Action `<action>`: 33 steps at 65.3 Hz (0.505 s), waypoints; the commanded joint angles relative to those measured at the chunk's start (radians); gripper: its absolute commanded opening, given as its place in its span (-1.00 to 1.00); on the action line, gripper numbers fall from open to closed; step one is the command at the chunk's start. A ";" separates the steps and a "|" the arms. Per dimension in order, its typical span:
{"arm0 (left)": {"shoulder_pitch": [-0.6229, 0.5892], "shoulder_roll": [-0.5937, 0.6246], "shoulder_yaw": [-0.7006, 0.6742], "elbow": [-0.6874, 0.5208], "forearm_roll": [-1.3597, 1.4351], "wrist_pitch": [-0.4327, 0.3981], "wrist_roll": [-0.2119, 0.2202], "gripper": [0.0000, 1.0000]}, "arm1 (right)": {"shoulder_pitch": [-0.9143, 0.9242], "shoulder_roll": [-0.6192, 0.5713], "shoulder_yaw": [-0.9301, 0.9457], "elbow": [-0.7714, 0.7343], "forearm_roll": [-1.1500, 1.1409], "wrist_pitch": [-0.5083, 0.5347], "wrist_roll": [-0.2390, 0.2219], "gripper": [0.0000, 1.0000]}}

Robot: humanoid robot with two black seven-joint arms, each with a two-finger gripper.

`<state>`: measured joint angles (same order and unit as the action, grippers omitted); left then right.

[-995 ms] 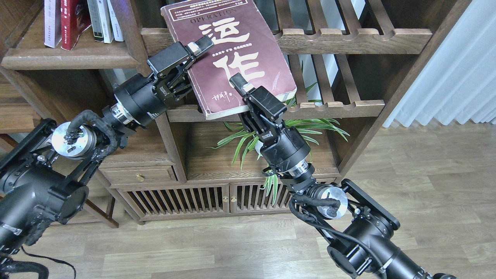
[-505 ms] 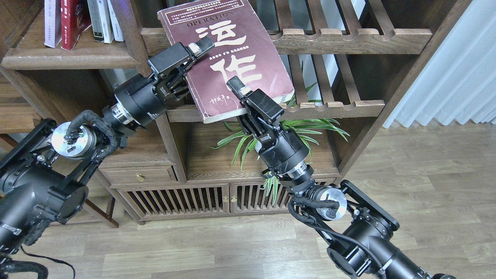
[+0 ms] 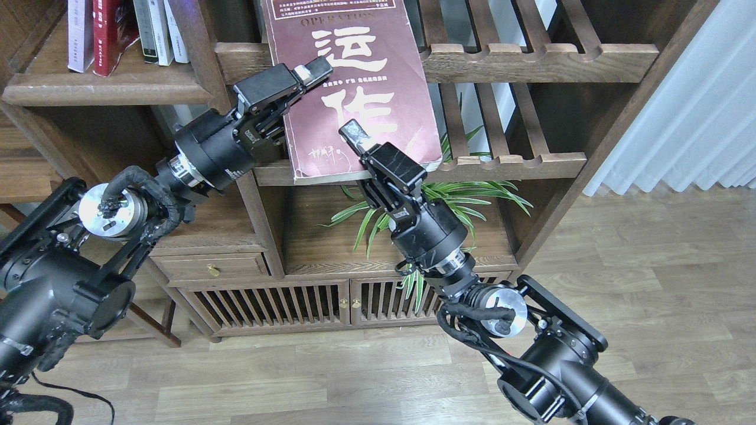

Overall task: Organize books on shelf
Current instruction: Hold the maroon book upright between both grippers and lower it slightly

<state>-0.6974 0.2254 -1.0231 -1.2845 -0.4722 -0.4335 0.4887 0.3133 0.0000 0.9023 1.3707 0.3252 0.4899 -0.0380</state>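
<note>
Two end effectors grip one maroon book [image 3: 354, 88] in the upper middle of the frame. Its cover faces the camera, with large white characters, and its top edge runs out of the frame. It leans slightly, top toward the left, in front of the slatted racks [image 3: 531, 56].

From the lower left, the left end effector [image 3: 307, 74] reaches up and right; its jaws are narrowed onto the book's left edge, one finger lying across the cover just beside the upper character. From the lower right, the right end effector [image 3: 360, 141] reaches up and left; its jaws are narrowed onto the book's bottom edge, the upper finger lying on the cover below the lower character. So the book sits between the two, above the right one and to the right of the left one.

At the upper left of the frame, the shelf [image 3: 106, 88] holds upright books: a pale book [image 3: 78, 35], a red book [image 3: 109, 35] just beside it, then thin books [image 3: 159, 29] with white and grey spines. These stand well apart from the maroon book, left of a wooden post [image 3: 198, 53].

Below the rack, a green plant [image 3: 460, 198] shows behind the right arm.
</note>
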 commanded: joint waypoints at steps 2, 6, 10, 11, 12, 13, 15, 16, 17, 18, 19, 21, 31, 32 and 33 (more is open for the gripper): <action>-0.001 0.000 0.005 0.002 0.000 -0.045 0.000 -0.89 | 0.000 0.000 0.000 -0.002 0.000 -0.001 0.000 -0.94; -0.001 0.000 0.006 0.004 0.000 -0.048 0.000 -0.91 | 0.000 0.000 0.000 -0.004 0.000 -0.001 0.000 -0.94; -0.001 0.002 0.008 0.004 0.000 -0.051 0.000 -0.92 | 0.000 0.000 0.000 -0.005 0.000 -0.001 0.001 -0.93; -0.001 0.002 0.008 0.004 0.000 -0.053 0.000 -0.92 | 0.000 0.000 0.000 -0.007 0.000 -0.001 0.001 -0.93; -0.001 0.002 0.008 0.004 0.000 -0.053 0.000 -0.92 | 0.000 0.000 0.001 -0.012 0.002 -0.001 0.003 -0.93; -0.001 0.002 0.008 0.004 0.001 -0.053 0.000 -0.92 | 0.000 0.000 0.001 -0.013 0.002 -0.001 0.003 -0.93; -0.001 0.003 0.008 0.004 0.001 -0.053 0.000 -0.92 | 0.000 0.000 0.003 -0.015 0.002 -0.001 0.003 -0.93; -0.001 0.005 0.008 0.004 0.000 -0.053 0.000 -0.92 | 0.000 0.000 0.004 -0.015 0.002 -0.001 0.004 -0.93; -0.001 0.006 0.008 0.004 0.000 -0.053 0.000 -0.92 | 0.000 0.000 0.004 -0.016 0.003 -0.001 0.004 -0.93; -0.001 0.006 0.008 0.004 0.000 -0.053 0.000 -0.92 | 0.000 0.000 0.006 -0.016 0.003 -0.001 0.004 -0.93; -0.001 0.009 0.008 0.004 0.001 -0.053 0.000 -0.92 | -0.002 0.000 0.007 -0.016 0.003 -0.001 0.006 -0.93; -0.001 0.011 0.006 0.004 0.001 -0.053 0.000 -0.92 | -0.002 0.000 0.009 -0.016 0.005 -0.001 0.006 -0.93; -0.001 0.014 0.003 0.005 0.001 -0.053 0.000 -0.92 | -0.003 0.000 0.013 -0.021 0.005 -0.001 0.009 -0.85; -0.001 0.014 0.003 0.005 0.001 -0.053 0.000 -0.92 | -0.003 0.000 0.013 -0.021 0.006 -0.001 0.009 -0.82; -0.001 0.014 0.003 0.005 0.003 -0.053 0.000 -0.92 | -0.002 0.000 0.013 -0.021 0.005 -0.001 0.010 -0.76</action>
<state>-0.6981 0.2364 -1.0148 -1.2804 -0.4709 -0.4861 0.4890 0.3105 0.0006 0.9119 1.3526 0.3282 0.4885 -0.0337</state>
